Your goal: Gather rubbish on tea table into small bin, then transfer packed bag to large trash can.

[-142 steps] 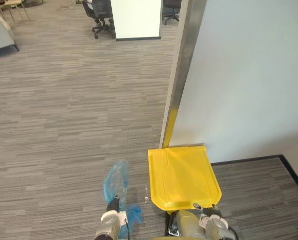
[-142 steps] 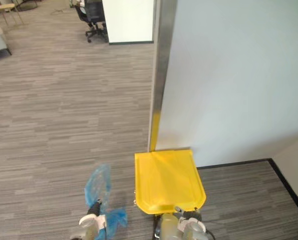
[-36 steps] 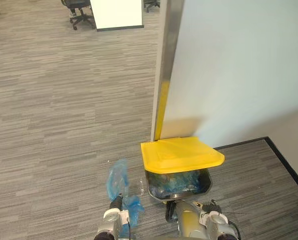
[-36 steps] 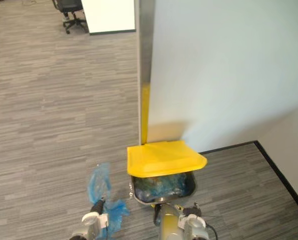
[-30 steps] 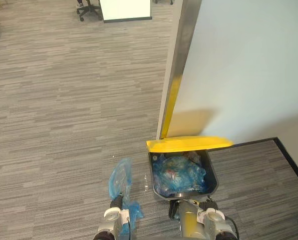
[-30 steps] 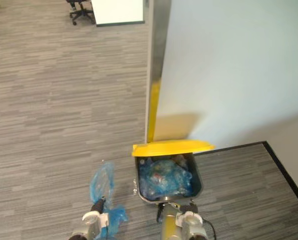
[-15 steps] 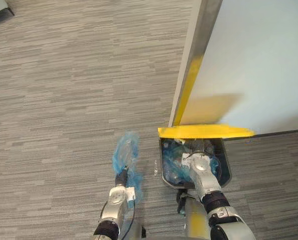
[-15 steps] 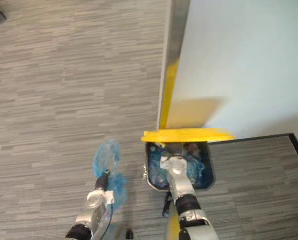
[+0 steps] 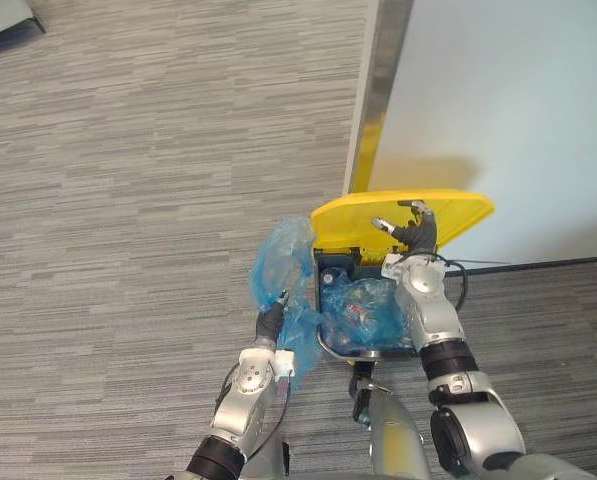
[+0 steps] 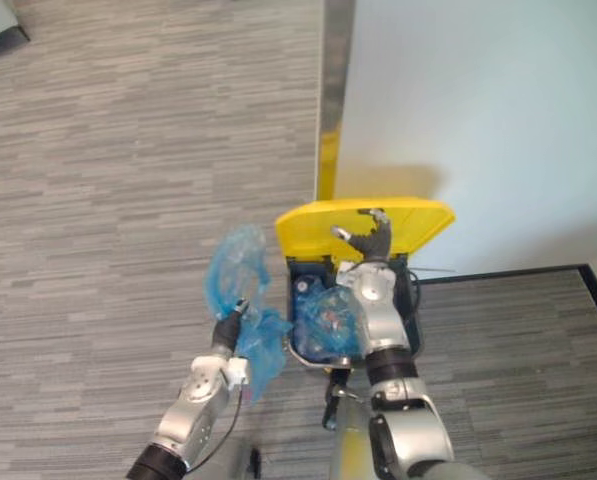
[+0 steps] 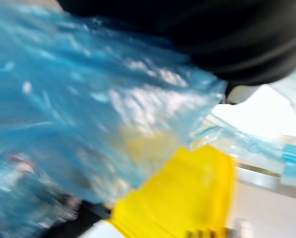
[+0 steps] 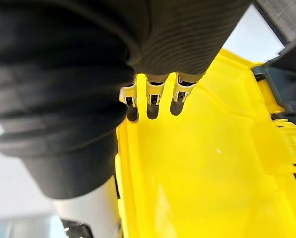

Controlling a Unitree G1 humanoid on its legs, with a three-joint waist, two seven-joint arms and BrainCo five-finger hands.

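Film thin enough to let the light through was all the blue bag seemed made of. It stood up crumpled above the left hand, whose fingers were curled into its gathered plastic, just beside the open mouth of the large trash can. I judged it light and soft, a thing that would sag and swing rather than hold a shape. It looked slippery too, and likely to tear if caught on the can's rim. The bunched neck, where the hand had it, looked the only sound place to take hold; a grip on the loose sides would merely have stretched the film.

Across from it the right hand was raised against the underside of the yellow lid. Its fingers were stretched out against the plastic and clasped nothing, propping the lid up towards the wall. Other blue bags already lay in the can, so the new one would land on something soft.
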